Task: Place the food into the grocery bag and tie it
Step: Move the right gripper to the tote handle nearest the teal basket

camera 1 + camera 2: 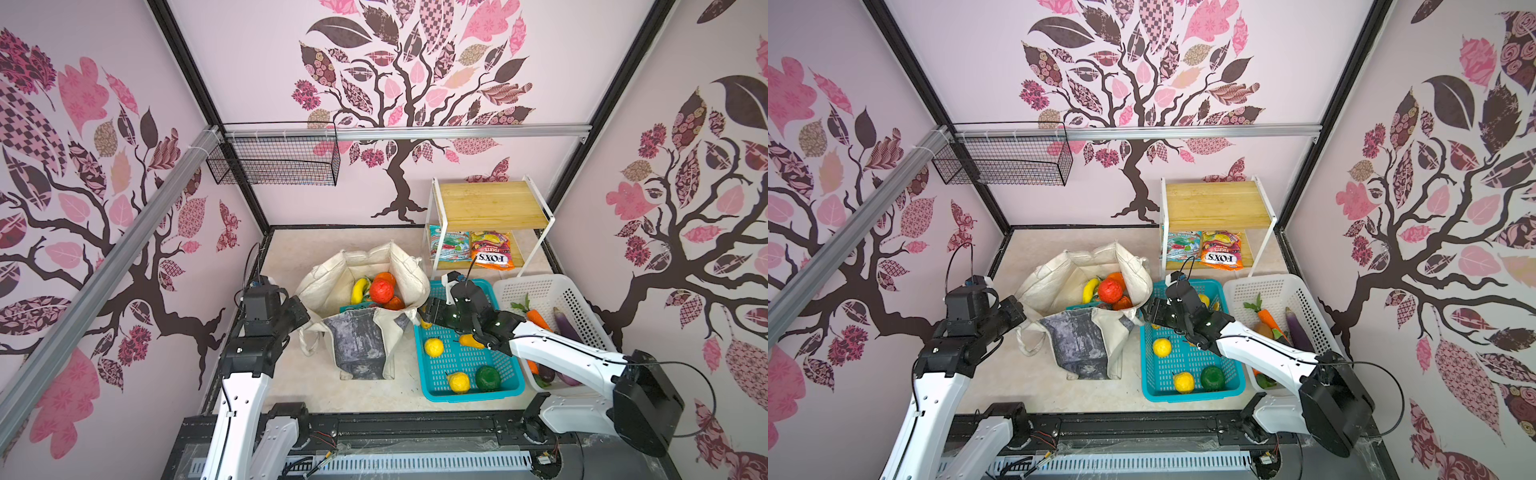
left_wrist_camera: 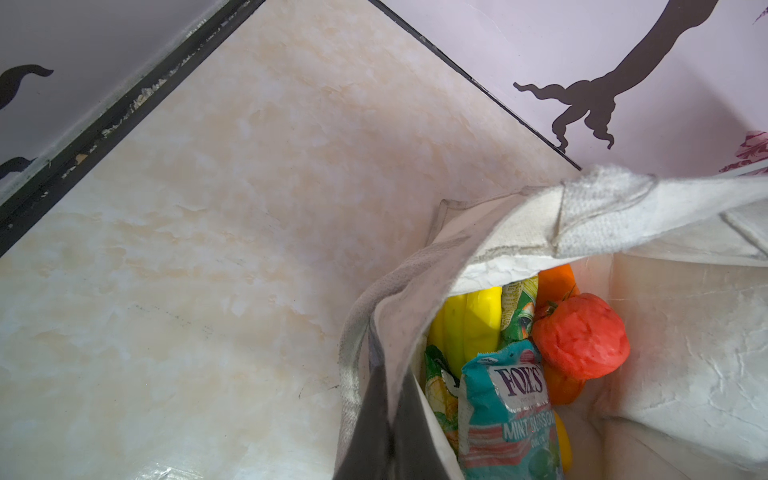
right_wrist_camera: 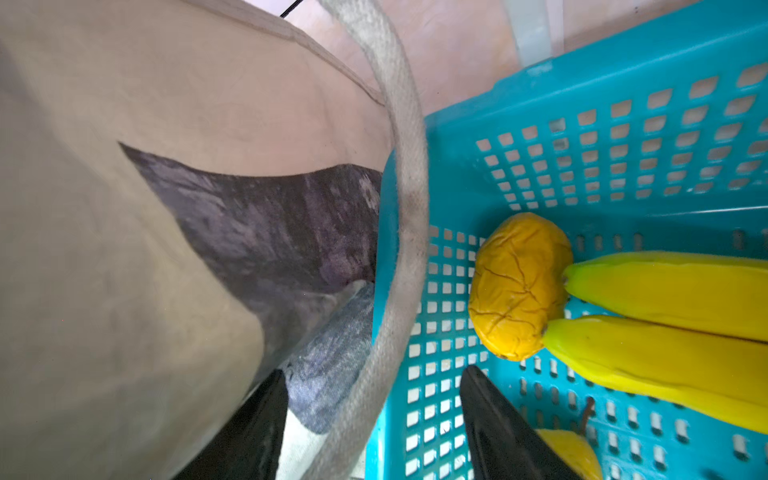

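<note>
Left gripper (image 1: 302,312), clamped on the bag (image 1: 361,345) rim, holds its mouth wide for loading, while right gripper (image 3: 374,372), jaws half parted, straddles the strap (image 3: 409,187), gripping nothing.

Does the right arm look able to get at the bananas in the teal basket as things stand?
Probably yes: the right claw hangs open at the teal basket, and the bananas lie uncovered beside it. Only the bag's strap between its jaws might snag.
</note>
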Motion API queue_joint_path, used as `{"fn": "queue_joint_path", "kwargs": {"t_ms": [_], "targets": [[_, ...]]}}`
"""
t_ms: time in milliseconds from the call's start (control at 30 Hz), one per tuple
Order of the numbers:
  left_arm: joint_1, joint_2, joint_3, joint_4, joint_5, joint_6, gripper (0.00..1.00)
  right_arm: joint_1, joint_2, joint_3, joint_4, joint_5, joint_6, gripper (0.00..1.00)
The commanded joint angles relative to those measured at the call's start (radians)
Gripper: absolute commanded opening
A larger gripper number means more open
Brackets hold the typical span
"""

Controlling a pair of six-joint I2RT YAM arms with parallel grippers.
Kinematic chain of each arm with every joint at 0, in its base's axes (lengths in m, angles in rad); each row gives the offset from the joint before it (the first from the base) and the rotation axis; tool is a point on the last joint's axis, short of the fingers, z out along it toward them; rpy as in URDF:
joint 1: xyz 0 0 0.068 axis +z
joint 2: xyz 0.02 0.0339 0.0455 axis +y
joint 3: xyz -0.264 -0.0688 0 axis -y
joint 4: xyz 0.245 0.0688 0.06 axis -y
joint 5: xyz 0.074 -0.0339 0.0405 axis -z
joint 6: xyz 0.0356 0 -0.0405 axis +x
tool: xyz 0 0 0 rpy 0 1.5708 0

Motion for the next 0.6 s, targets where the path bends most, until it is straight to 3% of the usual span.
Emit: {"fn": "queue_joint_path", "kwargs": {"t_ms": [0,233,567], "targets": [[0.0,-0.018,-0.001,0.023,-0.027,0.014,0.0,0.004,0.047,0.0,0.077,0.007,0.044,0.66],[-0.001,-0.022,-0.004,0.031,-0.009,0.017,0.0,0.003,0.078,-0.055,0.171,0.032,0.093,0.57],[0.0,-0.034,-0.008,0.04,0.008,0.024,0.0,0.001,0.138,-0.106,0.323,0.0,0.147,0.56]]}}
